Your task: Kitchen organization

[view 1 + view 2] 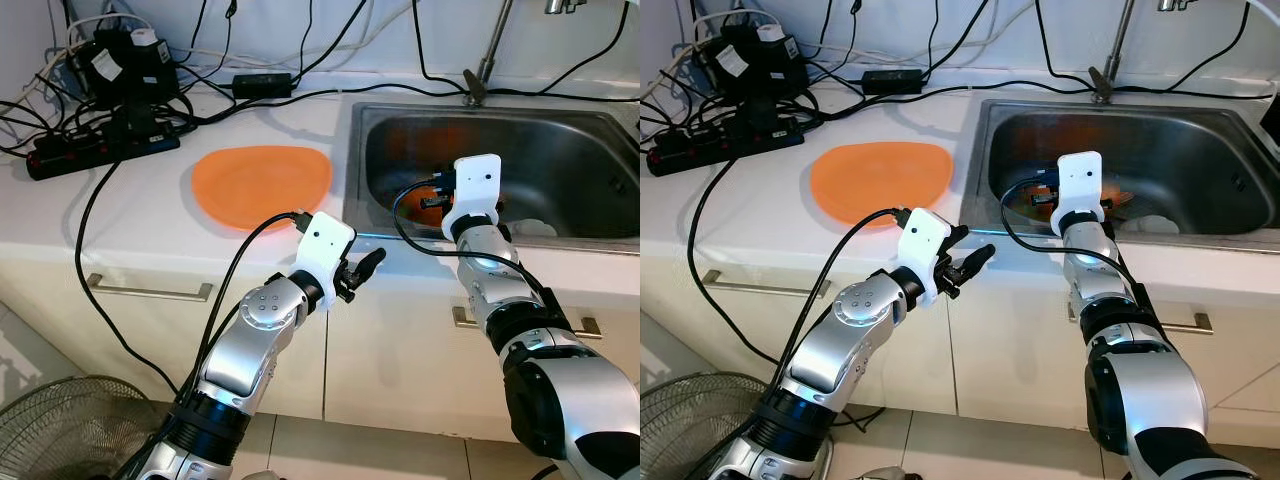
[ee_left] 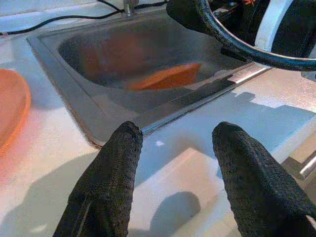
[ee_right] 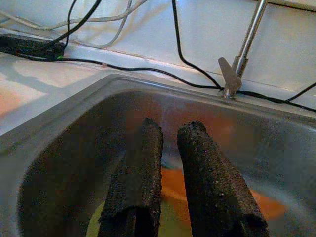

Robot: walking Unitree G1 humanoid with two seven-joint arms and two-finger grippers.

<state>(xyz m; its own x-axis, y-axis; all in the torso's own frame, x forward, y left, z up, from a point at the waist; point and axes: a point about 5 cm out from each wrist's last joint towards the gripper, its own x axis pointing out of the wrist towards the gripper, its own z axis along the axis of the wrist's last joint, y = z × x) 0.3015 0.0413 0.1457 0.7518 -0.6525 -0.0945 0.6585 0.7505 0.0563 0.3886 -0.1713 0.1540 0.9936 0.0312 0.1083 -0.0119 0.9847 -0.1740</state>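
- Two silver arms reach toward a white tabletop (image 1: 150, 215) in the left eye view, where a flat, round orange plate (image 1: 262, 184) lies beside the stainless sink (image 1: 352, 170); the left gripper (image 1: 362, 270) hangs at the tabletop's front edge, likely waiting its turn.
- Right eye view: the right gripper (image 1: 1055, 196) hovers over the basin above a second orange dish (image 1: 1118, 199), apparently lined up to lift it out.
- Left wrist view: rough, textured black fingers (image 2: 106, 187) stand well apart, jaws open and empty, over the smooth tabletop.
- Right wrist view: the jaws are nearly closed, a narrow gap between them, gripping nothing, above the orange dish on the sink's brushed-steel floor, below the faucet (image 3: 242, 54).
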